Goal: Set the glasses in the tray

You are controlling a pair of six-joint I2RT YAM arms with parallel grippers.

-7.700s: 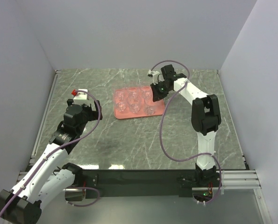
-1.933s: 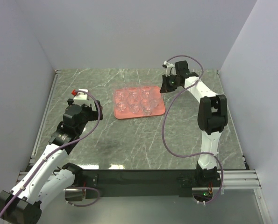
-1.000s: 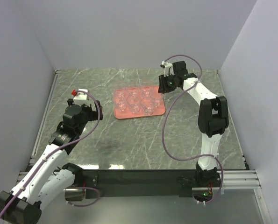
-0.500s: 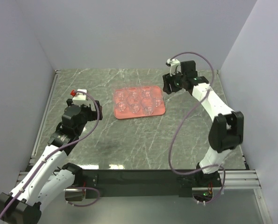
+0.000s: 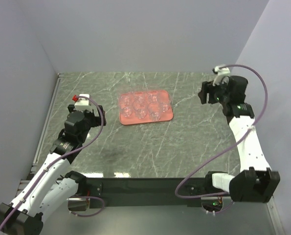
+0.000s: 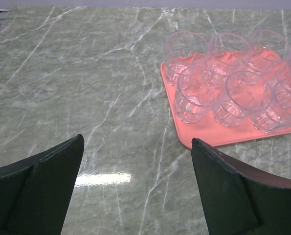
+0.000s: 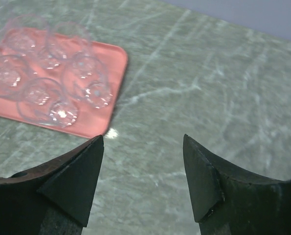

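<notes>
The right tool is pulling away open and empty, leaving the tray ahead to its left with the glasses standing inside, so placing is looking finished.

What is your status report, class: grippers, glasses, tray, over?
Both empty: left gripper open, right gripper open. Inside the salmon-pink rectangular tray, clear round drinking glasses stand upright. No obstruction seen.

Both jaws wide and empty; left arm bent, right arm bent too.
</notes>
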